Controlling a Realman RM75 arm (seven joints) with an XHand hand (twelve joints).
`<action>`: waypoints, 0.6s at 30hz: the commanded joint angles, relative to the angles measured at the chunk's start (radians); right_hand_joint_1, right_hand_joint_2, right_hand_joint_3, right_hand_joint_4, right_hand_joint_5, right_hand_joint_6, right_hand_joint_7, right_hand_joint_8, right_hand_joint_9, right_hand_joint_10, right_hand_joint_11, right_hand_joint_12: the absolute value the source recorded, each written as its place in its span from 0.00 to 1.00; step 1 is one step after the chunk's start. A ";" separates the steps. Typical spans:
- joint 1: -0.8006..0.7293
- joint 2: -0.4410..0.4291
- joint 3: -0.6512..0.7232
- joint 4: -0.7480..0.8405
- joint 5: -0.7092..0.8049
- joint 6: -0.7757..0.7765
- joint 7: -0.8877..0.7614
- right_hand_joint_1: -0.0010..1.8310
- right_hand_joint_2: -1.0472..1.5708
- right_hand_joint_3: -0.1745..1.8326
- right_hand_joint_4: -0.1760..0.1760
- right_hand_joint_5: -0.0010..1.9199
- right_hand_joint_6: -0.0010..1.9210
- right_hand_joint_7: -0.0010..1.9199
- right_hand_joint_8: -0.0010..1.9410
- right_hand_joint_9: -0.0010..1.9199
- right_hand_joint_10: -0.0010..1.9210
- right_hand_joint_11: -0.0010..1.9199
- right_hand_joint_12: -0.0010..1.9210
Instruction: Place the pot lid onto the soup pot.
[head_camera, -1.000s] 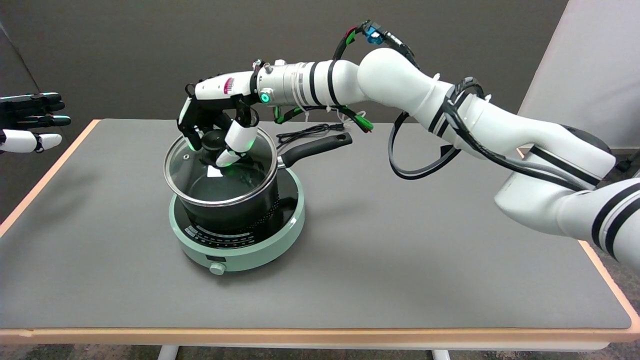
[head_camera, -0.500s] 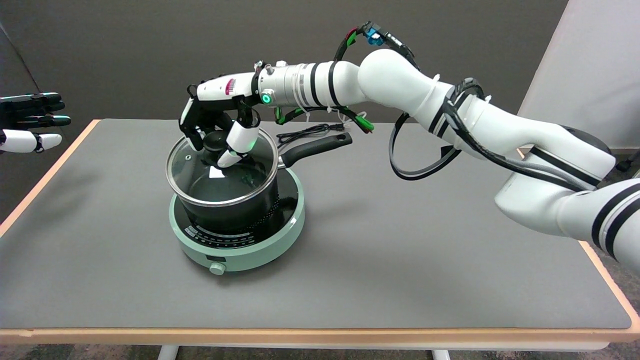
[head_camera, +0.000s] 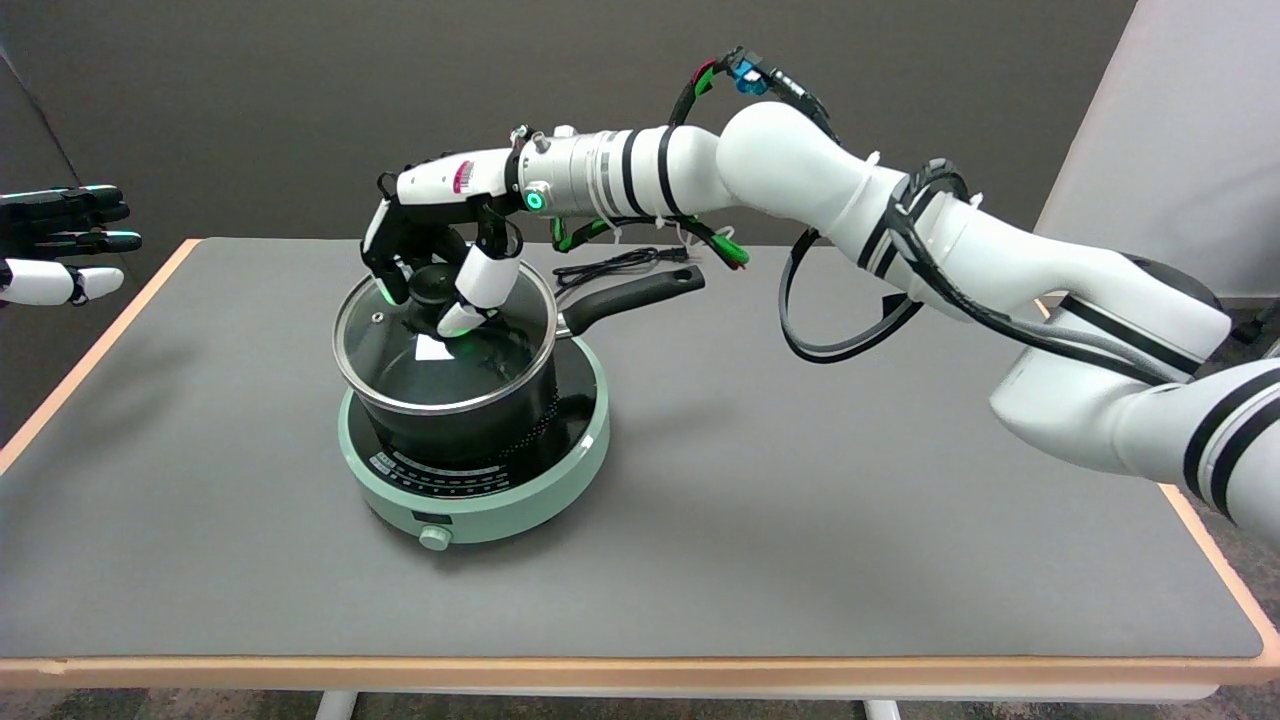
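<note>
1. Glass pot lid (head_camera: 440, 345) with a steel rim and a black round knob (head_camera: 432, 284) lies on the black soup pot (head_camera: 470, 420), roughly level with the pot's rim.
2. Right hand (head_camera: 440, 255), black and white, reaches down from above with its fingers curled around the knob; the white thumb (head_camera: 482, 285) presses at the knob's right side, so the hand grips the lid by the knob.
3. The pot stands on a round mint-green induction cooker (head_camera: 480, 500) on the grey table (head_camera: 800, 500), its long black handle (head_camera: 630, 295) pointing right and away.
4. A black power cord (head_camera: 615, 265) lies behind the handle.
</note>
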 joint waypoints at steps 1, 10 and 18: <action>-0.005 -0.001 0.000 -0.007 0.001 0.000 0.000 0.74 0.71 0.47 1.00 0.40 0.50 0.46 0.73 0.42 0.88 0.34 0.81; -0.002 -0.003 0.000 -0.008 0.001 0.000 0.000 0.74 0.71 0.47 1.00 0.40 0.51 0.46 0.73 0.42 0.88 0.34 0.82; -0.002 -0.003 0.001 -0.009 0.001 0.000 0.000 0.74 0.71 0.46 1.00 0.39 0.51 0.46 0.72 0.42 0.88 0.34 0.82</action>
